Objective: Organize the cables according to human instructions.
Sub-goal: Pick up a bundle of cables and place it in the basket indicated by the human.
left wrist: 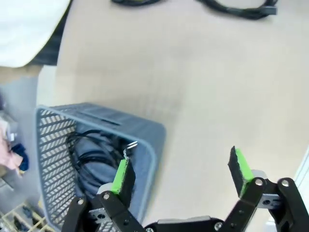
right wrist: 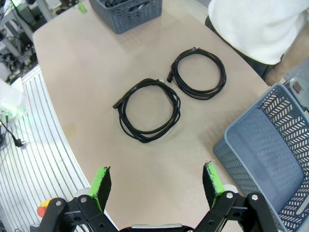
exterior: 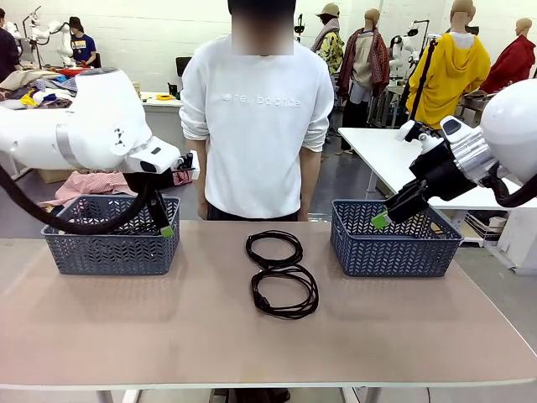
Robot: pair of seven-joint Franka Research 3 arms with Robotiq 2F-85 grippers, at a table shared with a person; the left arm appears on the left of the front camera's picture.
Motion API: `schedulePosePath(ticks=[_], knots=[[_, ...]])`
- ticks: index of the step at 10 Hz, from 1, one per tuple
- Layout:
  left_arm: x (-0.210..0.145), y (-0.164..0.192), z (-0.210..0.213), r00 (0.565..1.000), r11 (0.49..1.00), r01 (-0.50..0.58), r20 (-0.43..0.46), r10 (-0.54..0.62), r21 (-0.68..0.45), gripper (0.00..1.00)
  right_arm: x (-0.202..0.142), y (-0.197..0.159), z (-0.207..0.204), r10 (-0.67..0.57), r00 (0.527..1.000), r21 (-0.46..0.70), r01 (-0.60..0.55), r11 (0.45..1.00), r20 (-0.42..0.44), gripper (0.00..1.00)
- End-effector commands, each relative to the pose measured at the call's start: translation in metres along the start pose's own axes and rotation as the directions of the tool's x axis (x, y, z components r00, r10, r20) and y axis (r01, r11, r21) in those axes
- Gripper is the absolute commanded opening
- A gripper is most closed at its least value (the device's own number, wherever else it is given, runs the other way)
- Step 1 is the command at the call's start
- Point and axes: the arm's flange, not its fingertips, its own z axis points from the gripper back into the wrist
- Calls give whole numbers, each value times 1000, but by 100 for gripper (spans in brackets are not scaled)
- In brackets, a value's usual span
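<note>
**Now: two cables on the worktop, two baskets, both claws apart**

Two coiled black cables lie loose in the middle of the worktop (exterior: 101, 336), one just behind the other. The far cable (exterior: 249, 249) is the smaller loop. The near cable (exterior: 285, 315) touches it or nearly does where the two loops meet. Both lie flat, each with a plug end showing at its rim.

Two blue-grey lattice baskets stand toward the far edge, one on each side of the cables. The left basket (exterior: 111, 252) holds more black cable (left wrist: 87, 157) coiled on its floor. How many loops lie there cannot be told. The right basket (exterior: 394, 252) stands close beside the loose cables.

The left claw (exterior: 165, 227) hangs over the near right corner of the left basket, its green pads spread wide and gripping nothing. In its wrist view one pad (left wrist: 120, 176) is over the basket's rim, close to a plug end, and the other is over bare worktop. The right claw (exterior: 382, 220) hangs at the left wall of the right basket, its fingers also wide apart and holding nothing.

One person in a white sweatshirt (exterior: 256, 126) stands at the far side, behind the cables.
</note>
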Motion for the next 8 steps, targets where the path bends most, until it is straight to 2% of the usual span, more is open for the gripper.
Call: schedulePosePath(ticks=[1, 3, 5, 8], knots=[[-16, -27, 1, 996, 998, 48, 72, -46, -26, 100, 0, -1, -1, -1, 1000, 15, 1, 1000, 18, 100], [-17, -49, -2, 988, 995, 78, 137, -68, -67, 100, 0, -1, -1, -1, 1000, 15, 1, 1000, 18, 100], [-18, -62, -8, 987, 994, 85, 145, -75, -67, 100, 0, -1, -1, -1, 1000, 15, 1, 1000, 18, 100], [-8, -65, -8, 992, 994, 69, 106, -61, -81, 100, 0, -1, -1, -1, 1000, 15, 1, 1000, 18, 100]])
